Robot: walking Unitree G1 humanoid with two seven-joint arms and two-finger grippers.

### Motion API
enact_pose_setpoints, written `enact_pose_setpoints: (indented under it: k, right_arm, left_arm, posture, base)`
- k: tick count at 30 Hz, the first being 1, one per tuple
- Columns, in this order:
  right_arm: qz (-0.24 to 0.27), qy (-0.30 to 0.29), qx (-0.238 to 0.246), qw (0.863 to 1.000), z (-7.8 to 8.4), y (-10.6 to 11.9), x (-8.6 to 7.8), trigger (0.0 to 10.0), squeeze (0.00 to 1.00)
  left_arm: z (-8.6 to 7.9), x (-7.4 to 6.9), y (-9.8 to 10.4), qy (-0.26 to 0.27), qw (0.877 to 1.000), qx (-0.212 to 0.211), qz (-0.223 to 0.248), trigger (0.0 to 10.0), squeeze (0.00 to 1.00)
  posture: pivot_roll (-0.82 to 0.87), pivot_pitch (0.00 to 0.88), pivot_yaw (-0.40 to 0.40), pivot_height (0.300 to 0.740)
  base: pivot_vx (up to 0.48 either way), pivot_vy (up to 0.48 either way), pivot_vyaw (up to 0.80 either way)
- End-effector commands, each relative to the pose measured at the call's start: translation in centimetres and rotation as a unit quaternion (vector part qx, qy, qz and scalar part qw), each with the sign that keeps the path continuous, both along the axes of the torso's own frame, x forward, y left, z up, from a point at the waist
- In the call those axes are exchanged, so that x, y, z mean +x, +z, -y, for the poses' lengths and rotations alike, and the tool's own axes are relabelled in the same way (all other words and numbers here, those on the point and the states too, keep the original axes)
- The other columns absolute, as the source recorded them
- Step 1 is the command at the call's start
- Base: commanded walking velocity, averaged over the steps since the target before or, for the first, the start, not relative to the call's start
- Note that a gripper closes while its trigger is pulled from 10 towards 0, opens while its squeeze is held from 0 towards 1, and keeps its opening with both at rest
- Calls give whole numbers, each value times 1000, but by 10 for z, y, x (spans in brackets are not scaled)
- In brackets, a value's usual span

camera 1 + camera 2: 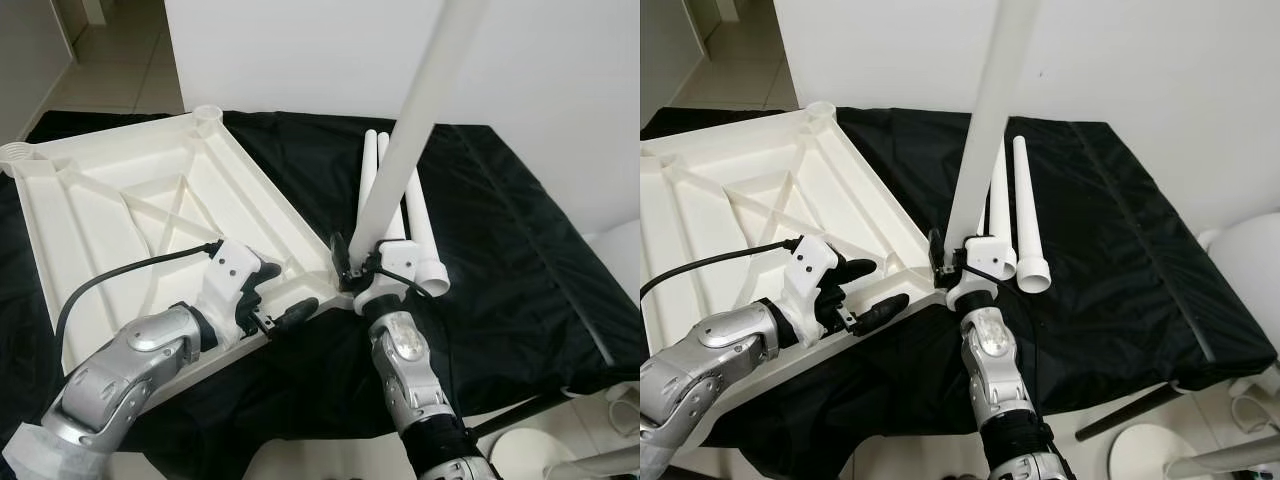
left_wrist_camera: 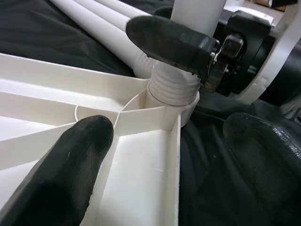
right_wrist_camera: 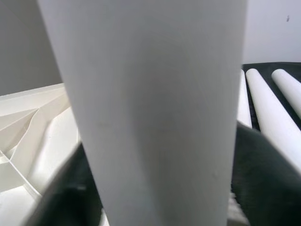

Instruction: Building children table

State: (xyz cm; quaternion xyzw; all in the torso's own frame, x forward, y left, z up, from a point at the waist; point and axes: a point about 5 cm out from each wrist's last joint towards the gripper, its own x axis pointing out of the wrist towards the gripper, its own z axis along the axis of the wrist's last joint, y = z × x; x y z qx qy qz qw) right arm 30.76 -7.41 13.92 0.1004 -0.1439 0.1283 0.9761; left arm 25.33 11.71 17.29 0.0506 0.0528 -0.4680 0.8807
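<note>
At the tabletop's near corner socket, right gripper (image 1: 352, 268) pinched the upright white leg (image 1: 412, 130), threaded end seated. Left gripper (image 1: 272, 297), fingers spread, straddled the edge of the inverted tabletop (image 1: 120, 200). Spare legs (image 1: 1025, 215) lay alongside on black cloth (image 1: 520, 270).

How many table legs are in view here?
4. One leg stands upright in the tabletop's near corner socket, held by the right claw. Three spare legs lie side by side on the black cloth; others may be hidden.
</note>
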Motion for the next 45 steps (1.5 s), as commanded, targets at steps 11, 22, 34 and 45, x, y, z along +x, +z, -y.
enact_pose_setpoints:
  k: [11,22,34,45]
  right_arm:
    - [-26,77,-55,995,34,-9,5,10000,0]
    - [-25,199,-135,970,54,-5,14,10000,0]
    - [-27,273,-140,951,55,9,28,7333,0]
    - [-30,300,-160,940,53,12,39,0,0]
  left_arm:
    - [14,-7,-1,-63,998,-4,2,10000,0]
    - [23,5,-1,3,1000,-13,24,10000,0]
    - [33,20,-11,70,996,25,44,10000,0]
    - [37,24,-8,63,996,35,47,10000,0]
  posture:
    - [114,57,-76,740]
    - [112,39,-79,740]
    - [110,19,-72,740]
    - [101,13,-62,740]
  base:
    - [0,0,0]
    - [0,0,0]
    - [0,0,0]
    - [0,0,0]
